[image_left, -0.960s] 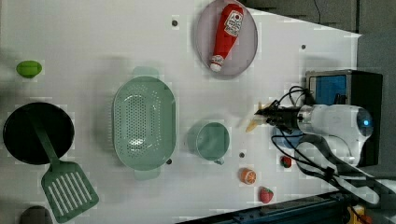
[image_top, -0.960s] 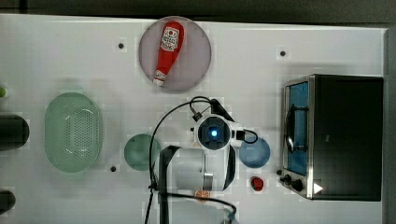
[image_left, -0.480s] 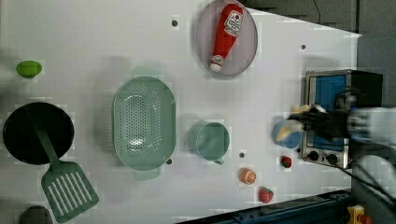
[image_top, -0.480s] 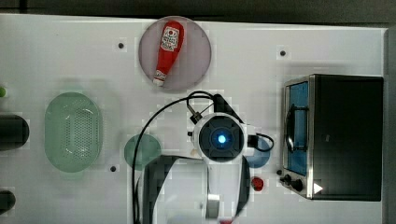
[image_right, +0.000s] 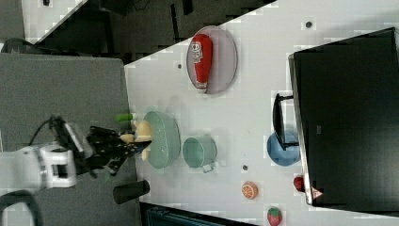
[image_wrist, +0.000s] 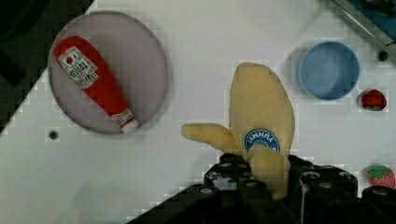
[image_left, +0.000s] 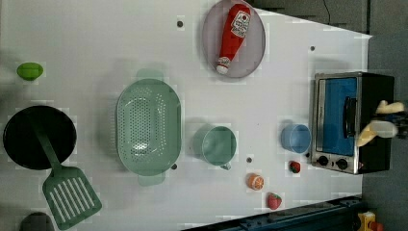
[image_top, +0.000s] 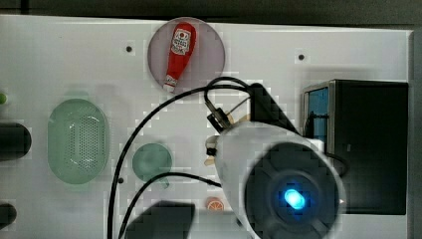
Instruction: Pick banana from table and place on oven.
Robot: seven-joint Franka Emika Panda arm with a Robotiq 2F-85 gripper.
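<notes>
Across the scene, line by line:
Surface: white table [image_left: 96, 38], flat, a few small dark holes, crowded with kitchen toys.
Surroundings: dark floor past the table's edge in the right view; grey panel behind the arm there.
Oven: oven [image_left: 351, 122] at the left view's right edge, black top, blue glass door facing the table's middle.
Banana, place: banana [image_wrist: 261, 121] up off the table, pinched at its lower end in the gripper [image_wrist: 261, 182]; in the left view, pale yellow pieces [image_left: 380, 127] seen over the oven's black top.
Banana, axis: in the wrist view, long axis running straight out from the jaws, rounded tip pointing away from the gripper; one peel flap splayed sideways near the base; round blue sticker facing the camera.
Hand: black fingers [image_wrist: 322, 186] clamped on the banana's base, one each side.
Plate: grey plate [image_top: 186, 55] with a red ketchup bottle [image_top: 178, 55] lying on it, at the top view's upper middle.
Near the oven: blue cup [image_left: 295, 138] just beside the door; orange slice [image_left: 255, 181] and two strawberries close by.
Middle: green cup [image_left: 219, 146], green colander [image_left: 148, 127] beside it.
Far side: black pan [image_left: 38, 137], green spatula [image_left: 72, 202], lime [image_left: 30, 71] at the left view's left.
</notes>
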